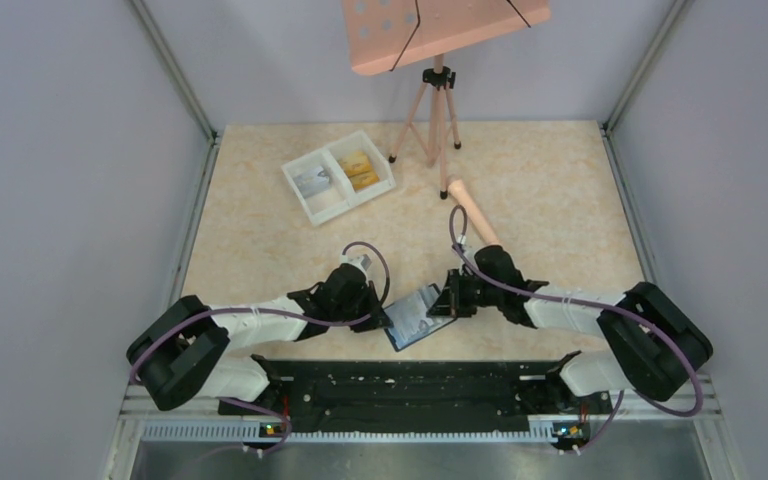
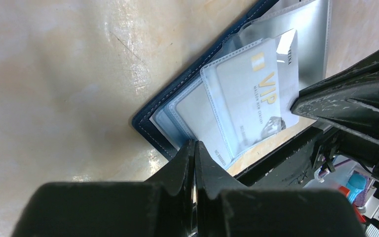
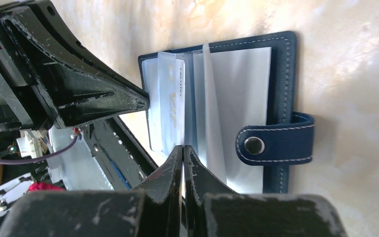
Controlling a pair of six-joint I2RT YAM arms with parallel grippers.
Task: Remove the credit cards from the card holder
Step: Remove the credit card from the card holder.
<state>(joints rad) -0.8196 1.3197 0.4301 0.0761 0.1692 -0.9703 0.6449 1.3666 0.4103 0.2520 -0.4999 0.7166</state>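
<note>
The blue card holder (image 1: 415, 316) lies open on the table between my two grippers. Its clear sleeves (image 2: 197, 111) are fanned up. A grey-silver VIP credit card (image 2: 256, 94) sticks partly out of one sleeve; it also shows edge-on in the right wrist view (image 3: 171, 101). My left gripper (image 2: 194, 146) is shut on the edge of a clear sleeve of the holder (image 3: 281, 74). My right gripper (image 3: 183, 147) is shut on the edge of the silver card. In the top view the left gripper (image 1: 384, 320) and right gripper (image 1: 450, 300) flank the holder.
A white two-compartment tray (image 1: 305, 205) stands at the back left, holding yellow-orange cards (image 1: 358, 168) and a grey card (image 1: 312, 182). A tripod (image 1: 438, 115) with a pink board stands at the back. A pale wooden stick (image 1: 472, 208) lies behind the right arm.
</note>
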